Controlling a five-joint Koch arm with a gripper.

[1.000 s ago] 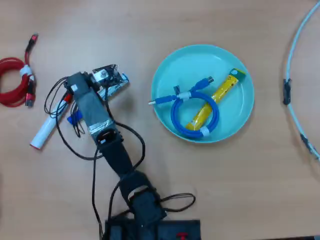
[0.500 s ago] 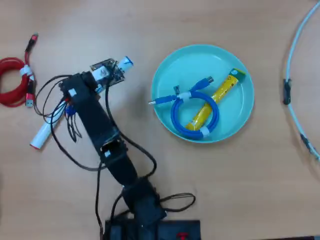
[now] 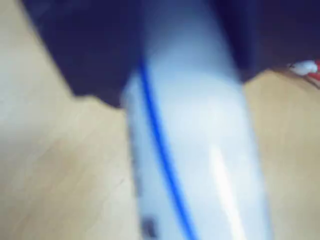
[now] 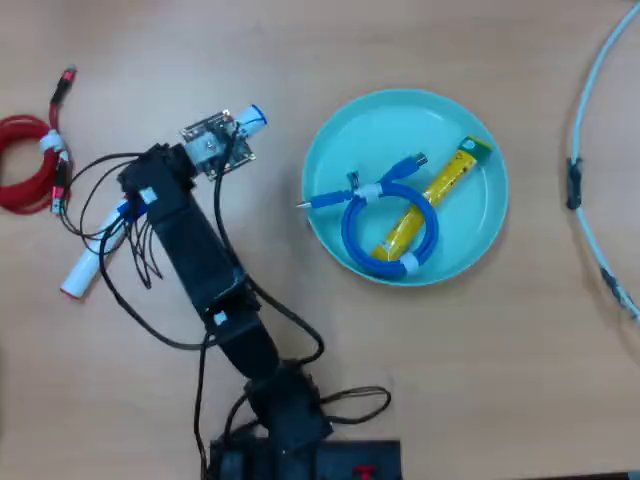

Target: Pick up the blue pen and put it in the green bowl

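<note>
Overhead view: the claw (image 4: 243,128) grips the blue pen (image 4: 252,119), left of the green bowl (image 4: 330,140).

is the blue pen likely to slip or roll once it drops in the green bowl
Probably. The blue pen has a smooth, glossy round barrel, so it could slide between the gripper jaws and roll on landing. It looks stiff and light. The green bowl has a low rim and already holds a coiled blue cable and a yellow marker, which may stop it.
</note>
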